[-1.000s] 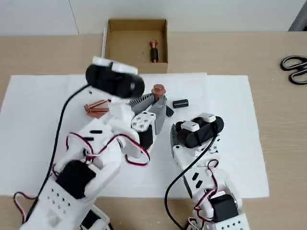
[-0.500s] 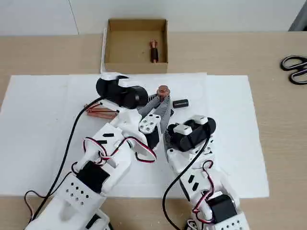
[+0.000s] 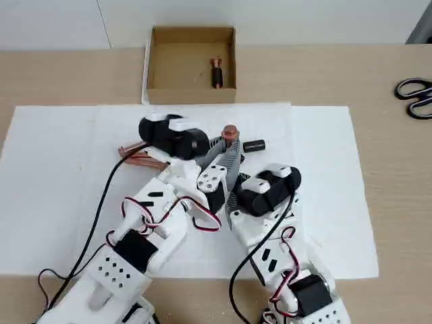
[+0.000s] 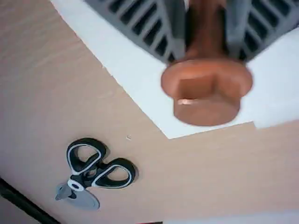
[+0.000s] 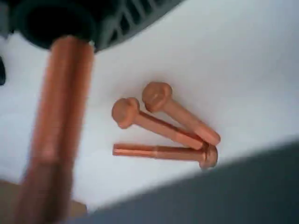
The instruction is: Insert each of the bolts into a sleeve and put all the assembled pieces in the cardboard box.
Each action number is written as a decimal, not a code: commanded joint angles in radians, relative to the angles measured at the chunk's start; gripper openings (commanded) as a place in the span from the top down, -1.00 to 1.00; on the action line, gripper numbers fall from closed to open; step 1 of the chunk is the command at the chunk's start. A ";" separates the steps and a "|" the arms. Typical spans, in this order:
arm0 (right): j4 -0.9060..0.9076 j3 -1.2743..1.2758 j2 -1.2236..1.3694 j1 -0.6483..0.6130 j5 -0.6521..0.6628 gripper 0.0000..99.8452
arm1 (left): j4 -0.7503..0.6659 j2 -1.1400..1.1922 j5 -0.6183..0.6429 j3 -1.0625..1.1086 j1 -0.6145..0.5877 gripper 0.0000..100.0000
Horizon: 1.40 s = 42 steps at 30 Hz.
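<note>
1. Gripping a copper bolt (image 4: 205,91) by its shaft just behind the hex head, the left end effector (image 4: 205,44) is closed down to the shaft's width. Slotted grey fingers (image 4: 140,23) press on both sides of the shaft, and the head sticks out past the fingertips.
2. High view: the bolt head sits at the very tip of the left end effector, over the white paper sheet (image 3: 324,202).
3. Right wrist view: a bare copper shaft shows close up, its surface plain along the visible length.
4. The right end effector (image 3: 233,194) sits just beside the left one, on the side nearer the arm bases. It is largely hidden under the left arm (image 3: 162,209). Whether it is open or closed: cannot tell.
5. One black sleeve (image 3: 254,145) lies loose on the paper just beside the left end effector, on the side toward the scissors (image 3: 415,96).
6. Three loose bolts (image 5: 163,126) lie bunched close together on the paper, on the opposite side of the left end effector.
7. The cardboard box (image 3: 162,67) stands on the tabletop (image 3: 337,74) beyond the left end effector, just past the paper's far edge. One assembled piece (image 3: 217,71), a bolt in a dark sleeve, lies inside near the wall on the scissors side.
8. The scissors lie well apart from both end effectors, on bare tabletop off the paper.
</note>
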 commanded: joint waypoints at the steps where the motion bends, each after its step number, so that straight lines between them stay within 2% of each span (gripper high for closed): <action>1: -0.028 -0.009 -0.018 -0.007 -0.026 0.99 | -0.044 -0.032 -0.005 -0.001 0.003 0.99; 11: -0.028 -0.011 -0.018 -0.008 -0.026 0.99 | -0.043 -0.031 -0.005 0.002 0.052 0.99; 42: -0.024 -0.012 -0.018 -0.007 -0.025 0.99 | -0.040 -0.031 -0.006 0.073 0.029 0.99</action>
